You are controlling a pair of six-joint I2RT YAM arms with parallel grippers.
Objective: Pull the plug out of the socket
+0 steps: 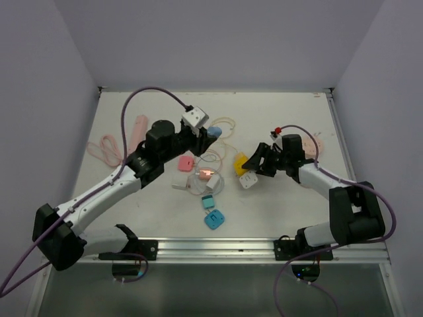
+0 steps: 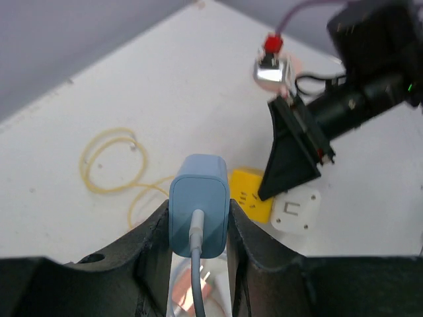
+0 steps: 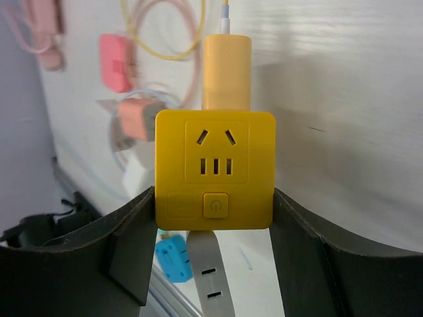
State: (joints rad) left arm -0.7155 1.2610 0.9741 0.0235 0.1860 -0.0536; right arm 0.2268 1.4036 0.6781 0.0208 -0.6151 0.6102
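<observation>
The blue plug (image 2: 199,205) is pinched between the two fingers of my left gripper (image 2: 198,221), and its grey cable (image 2: 197,277) runs back under my wrist. It is out of the yellow socket (image 3: 215,165) and apart from it; the socket is well below my left fingertips and off to their right. My right gripper (image 3: 213,198) clamps that socket by its two sides, with the holed face and its button turned toward my right wrist. On the side of the socket farthest from my right hand a yellow plug (image 3: 227,72) is seated in it. A white adapter (image 2: 295,210) is just beside the socket, by my right fingers. Ahead of my left hand and to its left, yellow cable loops (image 2: 112,162) lie on the table (image 1: 277,119). A pink charger (image 3: 117,63) lies well beyond my right fingertips.
</observation>
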